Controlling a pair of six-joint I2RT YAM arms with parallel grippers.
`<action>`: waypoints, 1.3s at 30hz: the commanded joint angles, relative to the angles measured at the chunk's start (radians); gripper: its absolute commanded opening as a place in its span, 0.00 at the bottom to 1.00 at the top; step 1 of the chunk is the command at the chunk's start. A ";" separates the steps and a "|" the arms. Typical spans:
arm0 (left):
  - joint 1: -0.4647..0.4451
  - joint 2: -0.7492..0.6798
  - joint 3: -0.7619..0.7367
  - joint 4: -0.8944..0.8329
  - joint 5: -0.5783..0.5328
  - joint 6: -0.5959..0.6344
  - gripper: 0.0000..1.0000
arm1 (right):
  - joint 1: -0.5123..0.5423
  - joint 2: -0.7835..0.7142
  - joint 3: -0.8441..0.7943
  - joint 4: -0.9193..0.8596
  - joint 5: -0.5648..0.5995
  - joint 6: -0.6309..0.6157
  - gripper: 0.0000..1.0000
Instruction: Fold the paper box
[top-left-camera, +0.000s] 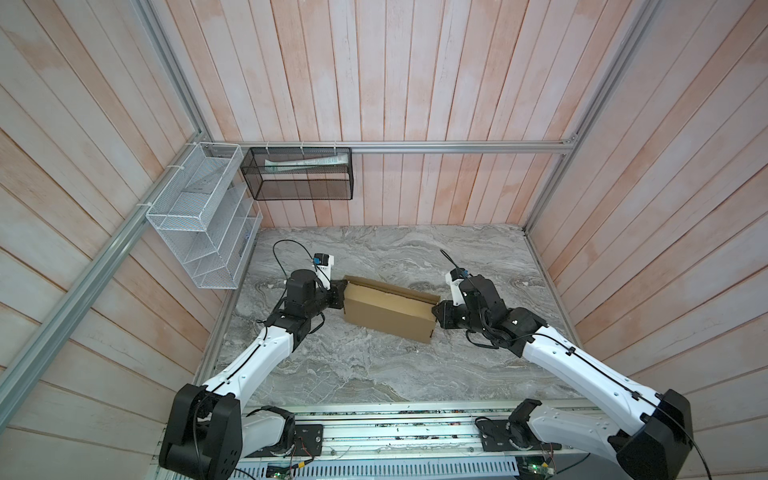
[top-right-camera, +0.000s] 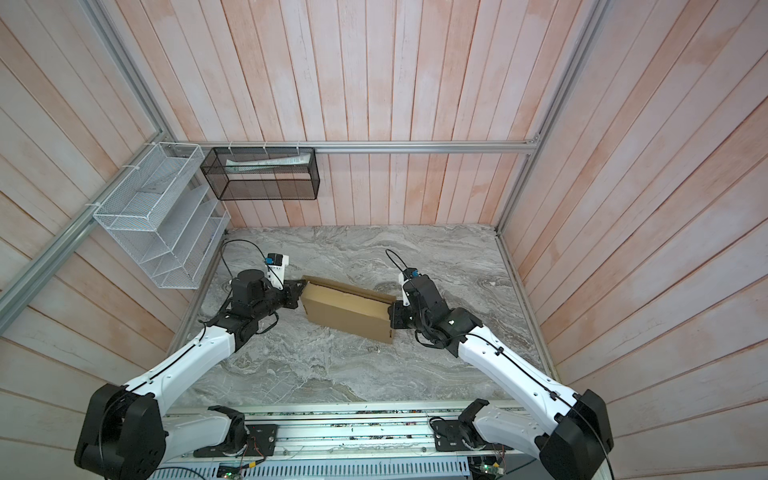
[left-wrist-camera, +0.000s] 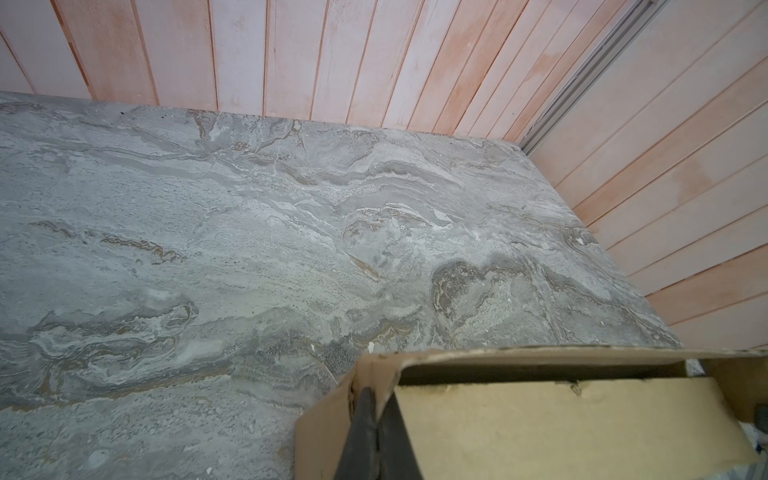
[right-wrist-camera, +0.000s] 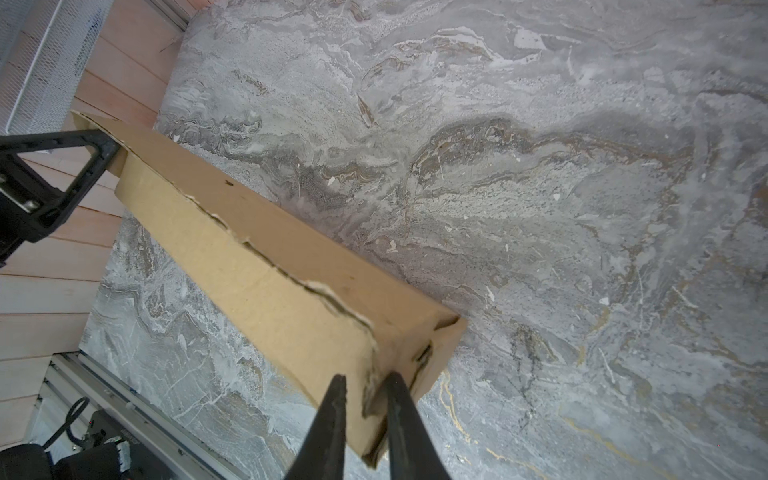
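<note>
Steadying the paper box (top-left-camera: 388, 311) for folding, the left gripper (left-wrist-camera: 377, 401) clamps one end tight; the right gripper (right-wrist-camera: 366, 380) straddles the other, narrowly parted.

The left wrist view cuts off most of the paper box (left-wrist-camera: 540, 424), and of the left claw (left-wrist-camera: 378, 395) we see only finger ends; whether cardboard sits between them we cannot tell. The right wrist view likewise crops the right claw (right-wrist-camera: 366, 376). In both top views the print on the pale packet (top-left-camera: 305, 164) in the black mesh basket (top-left-camera: 299, 191) is too small to read.
</note>
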 joint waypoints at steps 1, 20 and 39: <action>-0.010 0.027 -0.011 -0.069 0.037 -0.001 0.00 | 0.005 0.017 0.009 -0.035 -0.020 -0.017 0.23; -0.010 0.028 -0.008 -0.071 0.038 0.000 0.00 | 0.003 -0.012 -0.016 -0.013 0.035 0.012 0.20; -0.010 0.030 -0.007 -0.070 0.041 0.001 0.00 | -0.009 -0.043 -0.040 0.035 0.004 0.028 0.11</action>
